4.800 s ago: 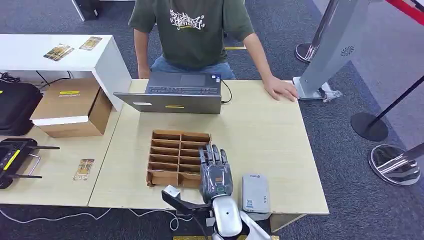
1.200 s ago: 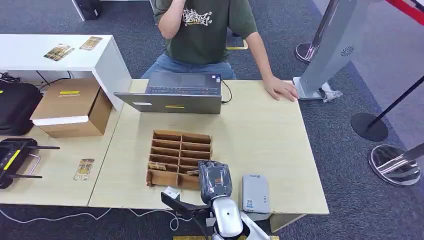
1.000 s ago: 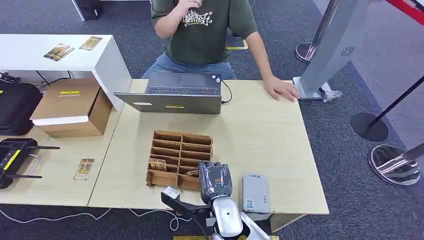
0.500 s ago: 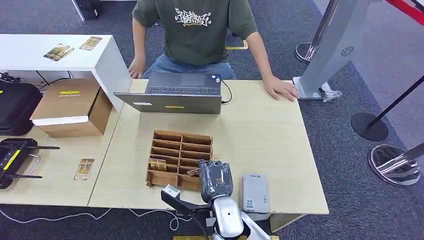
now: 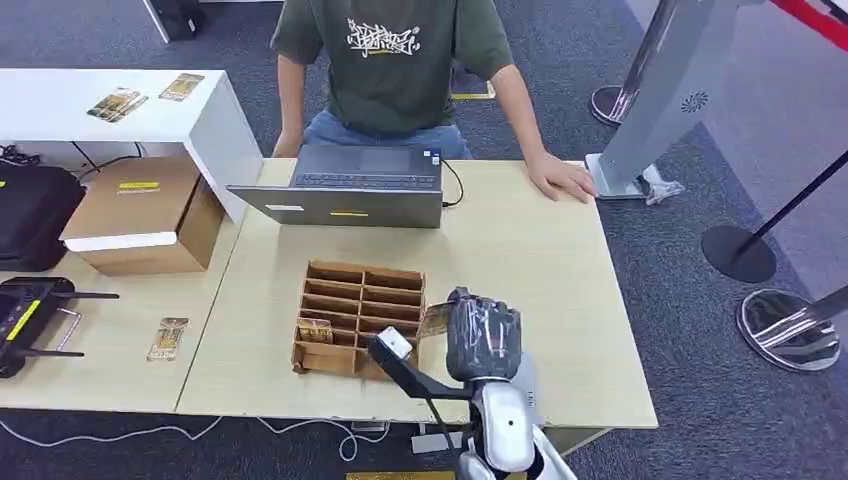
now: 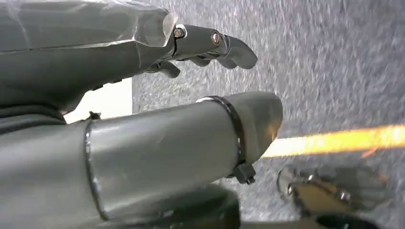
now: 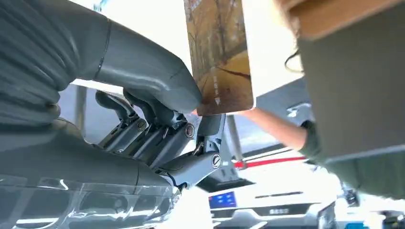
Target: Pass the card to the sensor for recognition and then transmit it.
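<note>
The right hand [image 5: 482,337] pinches the card [image 7: 219,57] between thumb and fingers above the table's [image 5: 520,260] near edge, beside the cardboard organizer [image 5: 358,315], probably for carrying to the sensor [image 5: 524,385] just below.

On your tabletop [image 5: 520,260], the cardboard divider tray [image 5: 358,315] sits left of the right robot hand [image 5: 482,335]; the laptop [image 5: 350,185] lies behind it, with a person [image 5: 395,60] beyond.
</note>
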You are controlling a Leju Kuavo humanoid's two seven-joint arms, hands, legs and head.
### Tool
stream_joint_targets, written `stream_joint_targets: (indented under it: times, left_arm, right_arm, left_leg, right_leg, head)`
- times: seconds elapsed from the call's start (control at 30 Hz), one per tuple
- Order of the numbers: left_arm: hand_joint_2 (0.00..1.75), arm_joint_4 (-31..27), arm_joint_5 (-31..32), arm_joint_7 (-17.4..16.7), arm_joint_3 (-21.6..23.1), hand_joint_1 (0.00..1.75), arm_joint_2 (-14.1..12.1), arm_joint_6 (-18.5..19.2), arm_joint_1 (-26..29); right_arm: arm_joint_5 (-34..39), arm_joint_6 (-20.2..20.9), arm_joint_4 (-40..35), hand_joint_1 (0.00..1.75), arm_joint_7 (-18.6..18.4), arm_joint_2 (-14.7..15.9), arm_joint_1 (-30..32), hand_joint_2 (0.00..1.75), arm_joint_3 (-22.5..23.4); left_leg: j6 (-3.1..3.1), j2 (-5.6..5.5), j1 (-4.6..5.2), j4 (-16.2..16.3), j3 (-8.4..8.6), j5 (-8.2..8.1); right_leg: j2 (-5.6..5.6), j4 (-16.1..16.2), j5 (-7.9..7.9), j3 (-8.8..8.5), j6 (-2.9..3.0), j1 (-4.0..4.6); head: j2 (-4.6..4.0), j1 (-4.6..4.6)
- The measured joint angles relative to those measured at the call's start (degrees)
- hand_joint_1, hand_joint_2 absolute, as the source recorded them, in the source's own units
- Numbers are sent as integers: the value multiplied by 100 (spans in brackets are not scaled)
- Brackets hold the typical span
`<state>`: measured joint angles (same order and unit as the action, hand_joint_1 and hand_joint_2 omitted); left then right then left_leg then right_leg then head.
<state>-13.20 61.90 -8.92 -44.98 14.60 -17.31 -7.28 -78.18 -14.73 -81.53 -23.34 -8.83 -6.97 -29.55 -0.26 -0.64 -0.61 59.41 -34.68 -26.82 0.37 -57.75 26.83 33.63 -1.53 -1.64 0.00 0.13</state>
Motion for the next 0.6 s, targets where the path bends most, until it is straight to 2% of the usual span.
stream_joint_targets:
  times: [0.23,0.37,0.5,0.6]
  left_arm:
    - [0,0,0,-57,11,0,-92,85,-4]
    - [0,0,0,-87,13,0,-92,81,-3]
    - [0,0,20,-85,17,0,-92,87,-3]
    - [0,0,39,-85,28,0,-96,102,-3]
  right_arm:
    - [-57,-9,-361,175,7,0,172,175,367]
    - [-19,-186,-524,175,151,0,271,175,610]
    - [198,-606,-684,175,375,0,348,175,882]
    - [613,-1286,-890,175,731,0,439,175,1200]
  left_leg:
    - [0,0,-1,0,1,0]
    - [0,0,0,0,0,0]
    - [0,0,1,1,0,0]
    - [0,-1,2,1,0,0]
  right_leg:
    - [0,0,0,0,0,1]
    - [0,0,0,-1,0,0]
    - [0,0,0,0,0,-1]
    - [-2,1,0,-1,0,-1]
  head:
    - [0,-4]
    - [0,-2]
    - [0,-2]
    - [0,-2]
